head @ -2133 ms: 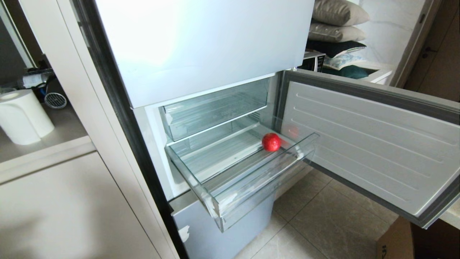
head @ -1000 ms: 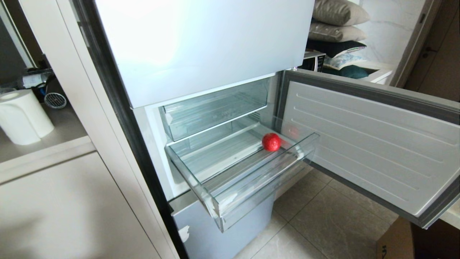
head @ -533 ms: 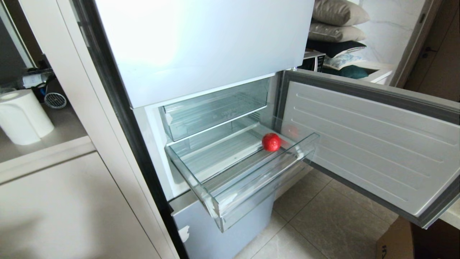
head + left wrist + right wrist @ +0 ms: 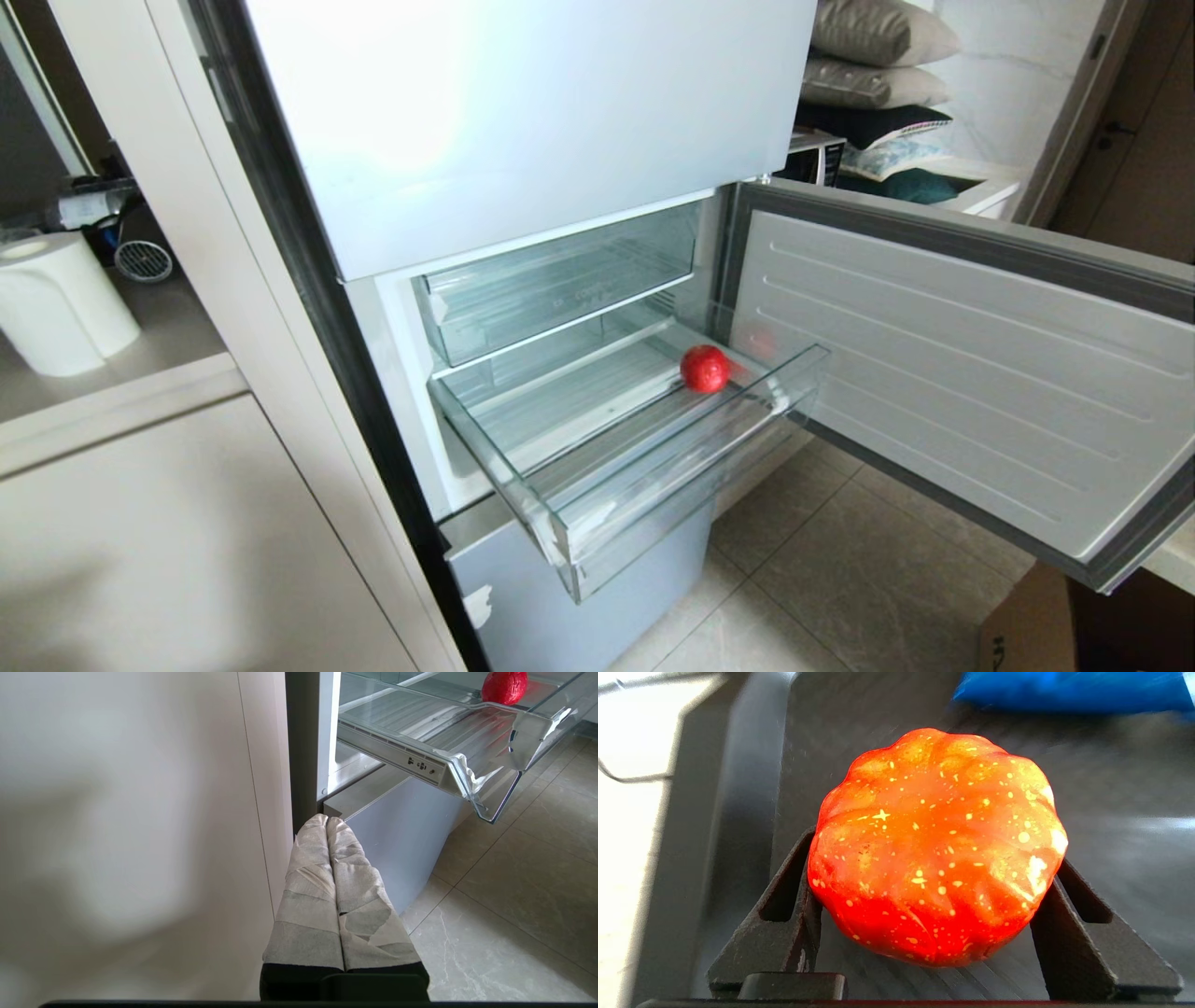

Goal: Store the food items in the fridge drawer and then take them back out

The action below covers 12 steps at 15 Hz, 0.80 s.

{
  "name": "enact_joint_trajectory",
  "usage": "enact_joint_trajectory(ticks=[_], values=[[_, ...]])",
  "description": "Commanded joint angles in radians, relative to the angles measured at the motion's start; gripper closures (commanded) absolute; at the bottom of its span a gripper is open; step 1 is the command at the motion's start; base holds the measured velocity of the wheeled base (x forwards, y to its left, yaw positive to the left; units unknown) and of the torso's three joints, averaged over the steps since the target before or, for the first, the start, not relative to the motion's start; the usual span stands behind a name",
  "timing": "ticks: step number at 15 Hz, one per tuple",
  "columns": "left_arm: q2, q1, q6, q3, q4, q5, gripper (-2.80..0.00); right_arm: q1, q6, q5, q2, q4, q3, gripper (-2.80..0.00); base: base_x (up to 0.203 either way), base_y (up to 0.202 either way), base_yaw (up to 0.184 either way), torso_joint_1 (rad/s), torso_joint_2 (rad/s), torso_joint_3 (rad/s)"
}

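The fridge (image 4: 523,112) has its middle door swung open and the clear fridge drawer (image 4: 653,485) pulled out. One food item, a round glossy red fruit (image 4: 705,369), lies near the drawer's right side; it shows again as the red fruit (image 4: 504,686) above the drawer (image 4: 467,765). Neither arm is in the head view. In the right wrist view my right gripper (image 4: 931,858) has its black fingers (image 4: 794,905) pressed against both sides of a ribbed red-orange fruit with yellow specks (image 4: 934,812), held above a dark surface. My left gripper (image 4: 327,820), taped and shut, hangs parked low beside the fridge.
The open fridge door (image 4: 952,373) juts out on the right. A shallower clear drawer (image 4: 560,280) sits above the pulled one. A paper towel roll (image 4: 56,299) stands on the left counter, a cardboard box (image 4: 1027,625) on the floor. A blue object (image 4: 1064,690) lies behind the speckled fruit.
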<state>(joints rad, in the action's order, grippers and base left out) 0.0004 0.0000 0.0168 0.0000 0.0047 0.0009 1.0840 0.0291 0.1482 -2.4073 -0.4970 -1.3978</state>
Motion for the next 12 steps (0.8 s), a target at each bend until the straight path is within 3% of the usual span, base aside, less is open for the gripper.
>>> enact_joint_trajectory(ticks=[1, 9, 10, 12], values=[[0.0, 0.0, 0.0, 0.0, 0.0, 0.001, 0.0, 0.013, -0.013, 0.003, 0.156, 0.058, 0.013, 0.0, 0.0, 0.0, 0.0, 0.0, 0.0, 0.0], [0.0, 0.0, 0.0, 0.0, 0.0, 0.001, 0.0, 0.012, -0.128, -0.007, 0.898, 0.169, 0.12, 0.0, 0.0, 0.0, 0.0, 0.0, 0.0, 0.0], [0.0, 0.0, 0.0, 0.0, 0.0, 0.001, 0.0, -0.022, -0.14, -0.015, 0.956, 0.171, 0.101, 0.0, 0.0, 0.0, 0.0, 0.0, 0.0, 0.0], [0.0, 0.0, 0.0, 0.0, 0.0, 0.001, 0.0, -0.178, -0.144, -0.036, 1.023, 0.174, 0.072, 0.0, 0.0, 0.0, 0.0, 0.0, 0.0, 0.0]])
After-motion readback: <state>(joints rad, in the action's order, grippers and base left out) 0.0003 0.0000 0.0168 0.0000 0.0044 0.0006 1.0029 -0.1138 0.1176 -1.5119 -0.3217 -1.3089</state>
